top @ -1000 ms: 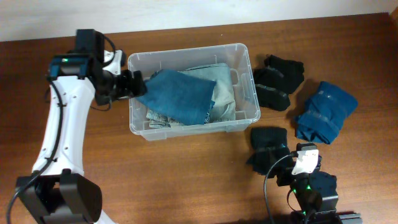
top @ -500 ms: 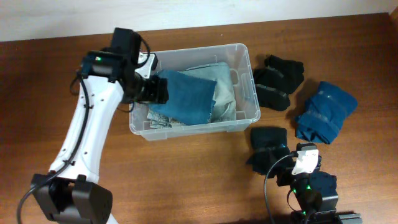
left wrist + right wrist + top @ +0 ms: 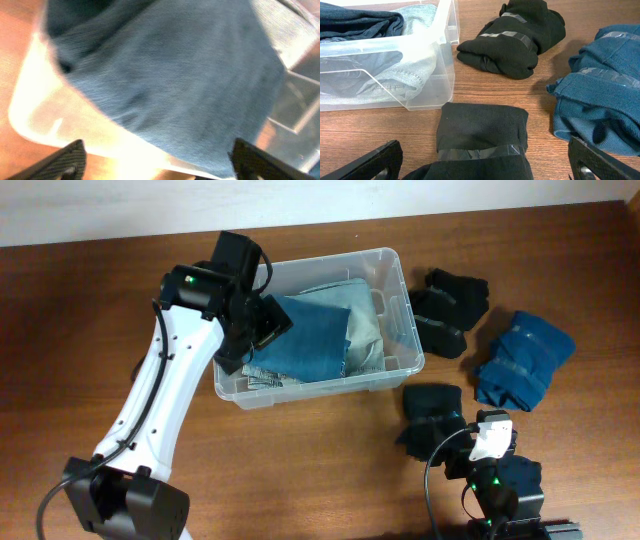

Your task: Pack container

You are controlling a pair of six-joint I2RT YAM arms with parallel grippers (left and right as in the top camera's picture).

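Observation:
The clear plastic container [image 3: 330,260] stands at mid table and holds a folded blue cloth [image 3: 310,340] on top of light denim [image 3: 362,320]. My left gripper [image 3: 265,330] hovers over the container's left part, open, with its fingers spread wide. In the left wrist view the blue cloth [image 3: 165,75] fills the frame beyond the left gripper [image 3: 160,162], with the container rim [image 3: 30,100] at left. My right gripper [image 3: 485,167] is open around a black taped bundle [image 3: 482,130] on the table, just right of the container's corner [image 3: 442,55].
Two black bundles [image 3: 447,310] lie right of the container, and a blue bundle [image 3: 525,360] lies further right. They show in the right wrist view as the black bundle [image 3: 515,37] and the blue bundle [image 3: 600,95]. The right gripper and wrist are at the front right.
My left gripper has swung right from outside the container's left wall to over its inside. The blue cloth now lies flatter in the container, which has shifted slightly right. The right arm has not moved.

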